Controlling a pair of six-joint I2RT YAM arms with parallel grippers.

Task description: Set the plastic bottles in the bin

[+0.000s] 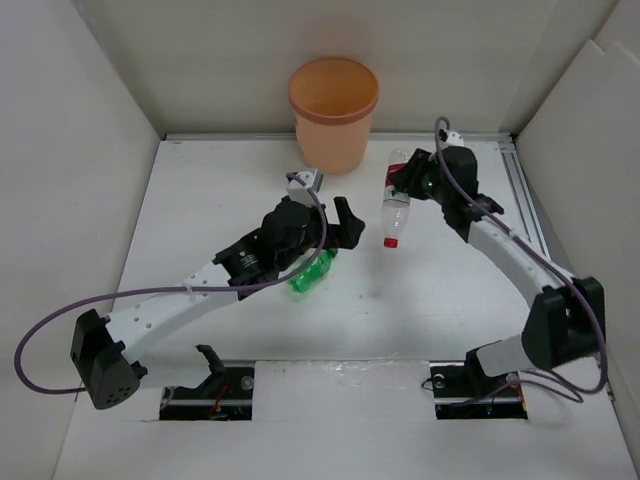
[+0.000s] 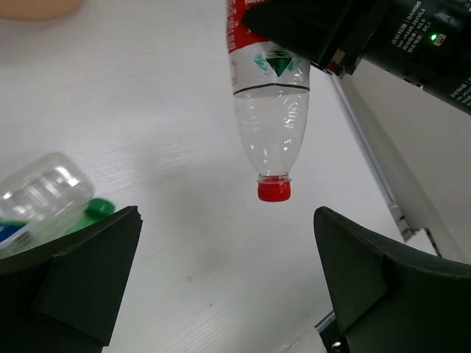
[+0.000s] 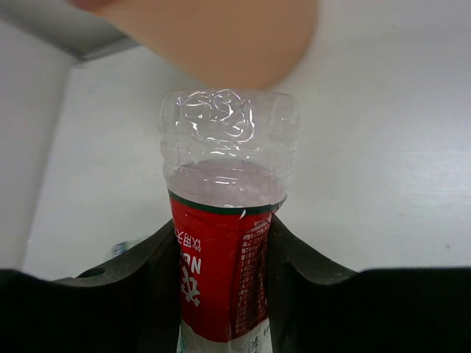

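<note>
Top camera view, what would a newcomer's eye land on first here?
Probably the red-labelled bottle hanging cap-down in the right end effector, held clear of the table right of centre. Next comes the big orange bin standing at the far end of the table, just left of that bottle. Then the green bottle lying on the table close by the open left end effector.

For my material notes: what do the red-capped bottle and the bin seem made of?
The red-capped bottle: thin clear plastic, glossy; see-through, with crinkled walls. The bin: probably plastic, smooth matte orange, evenly molded with a thicker rim band.
</note>
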